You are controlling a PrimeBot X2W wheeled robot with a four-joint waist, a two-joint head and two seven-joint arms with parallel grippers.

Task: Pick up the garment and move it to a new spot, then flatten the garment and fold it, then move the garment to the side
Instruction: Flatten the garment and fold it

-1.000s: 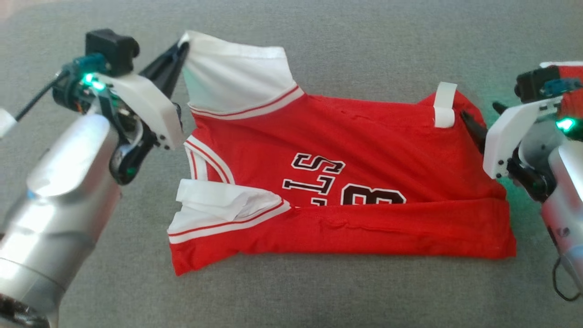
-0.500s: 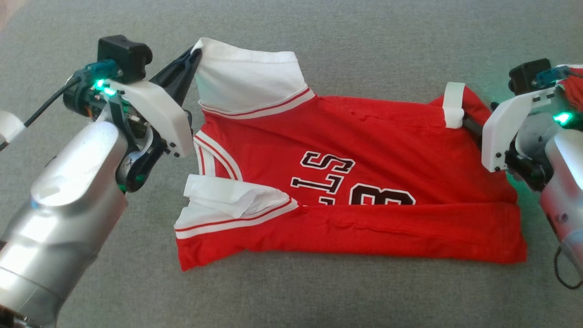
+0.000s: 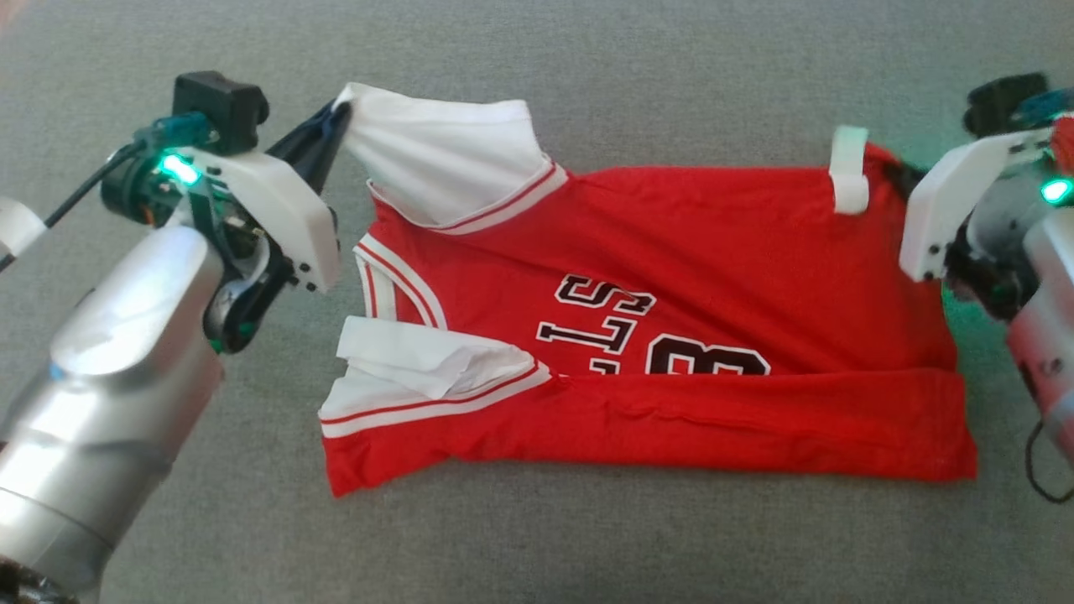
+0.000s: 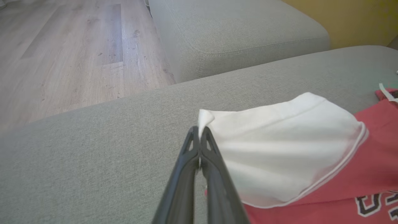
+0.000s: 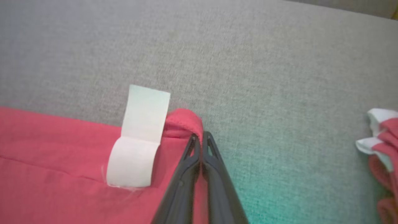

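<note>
At the left, the left gripper (image 3: 336, 113) stays clamped on the far corner of the white sleeve (image 3: 445, 159), as it was a second ago. The left wrist view shows its two dark fingers pressed together on the cloth. The sleeve is lifted slightly off the grey sofa cushion (image 3: 587, 50).

The red garment (image 3: 671, 252) lies across the middle of the cushion, neck end to the left and hem to the right. Its near edge is already folded over as a long band.

The change is at the right. A second ago the right gripper (image 5: 201, 135) stood with its jaws apart beside the far hem corner. Now it has pinched shut on that red corner, which bunches up between its fingertips just beside the white tag (image 5: 140, 137). Both far corners are therefore gripped, which suggests the far edge is ready to be lifted and brought toward the near side for the next fold.

The black, white-edged print reads sideways in the head view. The letters "LS" are clear, and below them is part of a numeral, perhaps an 8, half hidden by the folded band. Nothing can be read on the tag. A second red-and-white cloth (image 5: 382, 133) lies well apart on the right.
</note>
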